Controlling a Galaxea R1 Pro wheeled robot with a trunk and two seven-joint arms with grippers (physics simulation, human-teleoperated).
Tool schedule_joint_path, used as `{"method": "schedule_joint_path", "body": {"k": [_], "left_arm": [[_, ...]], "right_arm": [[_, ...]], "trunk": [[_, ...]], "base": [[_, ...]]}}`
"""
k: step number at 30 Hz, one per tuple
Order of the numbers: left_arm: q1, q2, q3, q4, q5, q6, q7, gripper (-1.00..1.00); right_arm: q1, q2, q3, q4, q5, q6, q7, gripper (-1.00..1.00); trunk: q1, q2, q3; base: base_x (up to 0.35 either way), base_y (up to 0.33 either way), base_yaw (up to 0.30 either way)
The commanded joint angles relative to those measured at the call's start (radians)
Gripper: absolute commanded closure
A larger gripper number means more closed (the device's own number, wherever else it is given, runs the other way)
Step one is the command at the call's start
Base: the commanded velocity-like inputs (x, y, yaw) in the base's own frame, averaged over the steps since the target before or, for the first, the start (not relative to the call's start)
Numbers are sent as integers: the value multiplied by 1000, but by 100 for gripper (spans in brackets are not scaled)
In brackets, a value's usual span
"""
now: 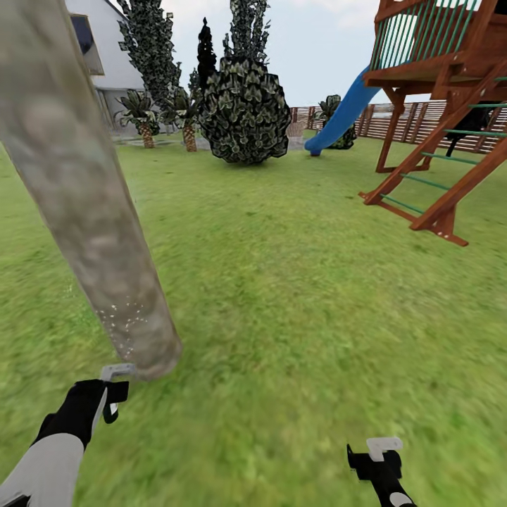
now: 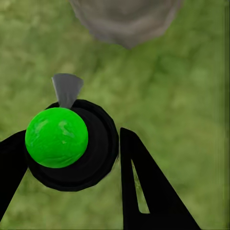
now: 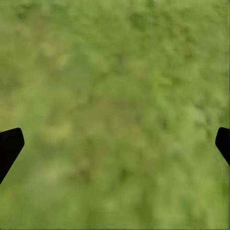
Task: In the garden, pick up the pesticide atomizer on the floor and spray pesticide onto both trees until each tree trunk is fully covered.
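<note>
From my head camera, the thick grey-brown tree trunk [image 1: 84, 204] leans across the left side, its foot meeting the grass [image 1: 303, 303] just ahead of my left fingers [image 1: 113, 394]. A scatter of white pesticide specks [image 1: 123, 320] dots the bark low down near the base. My right fingers [image 1: 377, 458] hang low over open lawn, well apart from the trunk. Farther off stand a dark leafy bush [image 1: 244, 113], a wooden play tower [image 1: 440, 105] with a blue slide [image 1: 341, 116], and a slatted fence [image 1: 422, 116].

At my left wrist, my fingers [image 2: 72, 158] are clamped around the pesticide atomizer [image 2: 72, 146]: a black round body with a bright green ball on top and a grey nozzle toward the trunk's base [image 2: 124, 19].

At my right wrist, my fingertips [image 3: 9, 146] sit wide apart at the edges, holding nothing, with blurred grass [image 3: 115, 105] between them.
</note>
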Motion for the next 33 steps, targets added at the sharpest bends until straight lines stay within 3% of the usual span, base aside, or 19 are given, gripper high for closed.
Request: {"method": "schedule_joint_path", "body": {"k": [1,12,26,33], "left_arm": [[1,1,0,0,1,0,0,100],[1,3,2,-15,6,2,2,100],[1,10,3,-10,5,3,7,100],[1,12,9,-9,4,5,8,100]], "right_arm": [[0,0,0,0,0,0,0,-100],[0,1,0,0,0,0,2,-100],[0,2,0,0,0,0,2,-100],[0,2,0,0,0,0,2,-100]], "trunk": [[0,0,0],[0,0,0],[0,0,0],[0,0,0]], "base": [[279,-164,0],[193,-201,4],[1,-273,262],[88,-258,29]]}}
